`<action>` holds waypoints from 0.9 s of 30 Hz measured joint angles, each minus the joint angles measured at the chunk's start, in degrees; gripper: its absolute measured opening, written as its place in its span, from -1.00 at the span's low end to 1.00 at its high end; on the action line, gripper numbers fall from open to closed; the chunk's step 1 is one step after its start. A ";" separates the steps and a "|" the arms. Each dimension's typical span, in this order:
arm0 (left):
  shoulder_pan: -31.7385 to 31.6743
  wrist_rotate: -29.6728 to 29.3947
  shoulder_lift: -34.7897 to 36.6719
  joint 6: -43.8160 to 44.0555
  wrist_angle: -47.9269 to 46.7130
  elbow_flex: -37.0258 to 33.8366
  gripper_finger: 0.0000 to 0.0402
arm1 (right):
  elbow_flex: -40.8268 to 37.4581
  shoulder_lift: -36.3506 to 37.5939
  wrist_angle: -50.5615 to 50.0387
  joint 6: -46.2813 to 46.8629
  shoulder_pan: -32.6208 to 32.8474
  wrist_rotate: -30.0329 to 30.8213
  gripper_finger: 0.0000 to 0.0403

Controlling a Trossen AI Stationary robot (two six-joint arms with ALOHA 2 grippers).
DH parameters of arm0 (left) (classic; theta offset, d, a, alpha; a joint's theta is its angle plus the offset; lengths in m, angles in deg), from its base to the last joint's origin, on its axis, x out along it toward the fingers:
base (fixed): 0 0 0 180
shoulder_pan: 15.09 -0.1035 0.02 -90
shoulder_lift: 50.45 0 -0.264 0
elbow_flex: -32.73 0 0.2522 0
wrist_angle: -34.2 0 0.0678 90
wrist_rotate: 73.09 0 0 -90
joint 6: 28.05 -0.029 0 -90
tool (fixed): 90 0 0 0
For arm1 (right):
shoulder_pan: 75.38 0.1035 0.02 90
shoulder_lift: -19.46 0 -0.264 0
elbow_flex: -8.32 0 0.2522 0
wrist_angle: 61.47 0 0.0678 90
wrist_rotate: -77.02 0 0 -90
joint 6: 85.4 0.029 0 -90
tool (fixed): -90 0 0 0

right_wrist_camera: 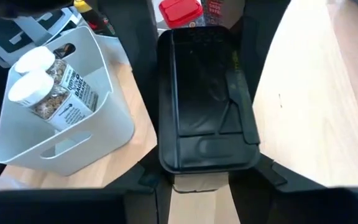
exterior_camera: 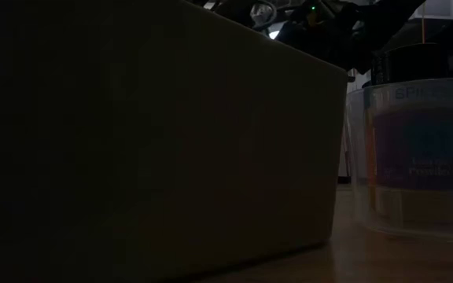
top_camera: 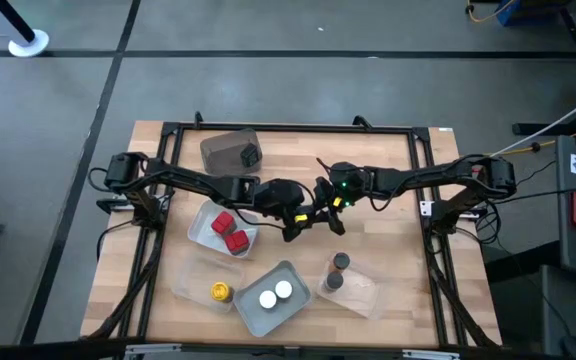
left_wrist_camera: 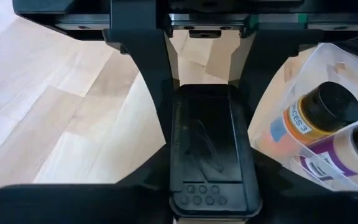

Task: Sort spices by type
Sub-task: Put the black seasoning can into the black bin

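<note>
– Black box, item one: who holds it?
– Left gripper, fingers clamped on its two long sides, over mid-table. Right gripper just beside it, likewise shut on a black box. The two grippers meet tip to tip; I cannot tell whether it is one box shared or two.
– Nearest stock to that point?
– Two red boxes, side by side in a clear tray, near the left gripper.
– Toward the front edge?
– Three lots:
  - one yellow-lidded jar in a second clear tray, front left;
  - two white-lidded jars, touching, in the grey tray, front centre;
  - two dark-lidded jars in a third clear tray, front right. One of these carries an orange label, the other a purple one.
– Anything at the back?
– Brown tub, back left, well apart from the trays.
– Surface?
– Light wooden table in a black frame.
</note>
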 joint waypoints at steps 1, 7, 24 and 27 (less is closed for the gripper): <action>-0.14 -0.01 0.22 0.11 -0.09 0.00 -0.47 | -0.01 0.00 0.07 0.04 0.00 -0.04 -0.37; -1.25 1.99 0.33 1.11 -0.29 -0.02 -0.47 | 0.00 0.02 0.20 1.58 -0.11 0.27 -0.37; -5.42 2.12 3.18 1.84 -3.17 -0.02 -0.45 | 0.00 1.75 -4.69 2.89 -1.15 3.47 0.29; -7.40 1.33 5.80 1.30 -6.56 -0.02 -0.45 | -0.02 4.14 -9.36 1.08 -2.95 3.37 0.30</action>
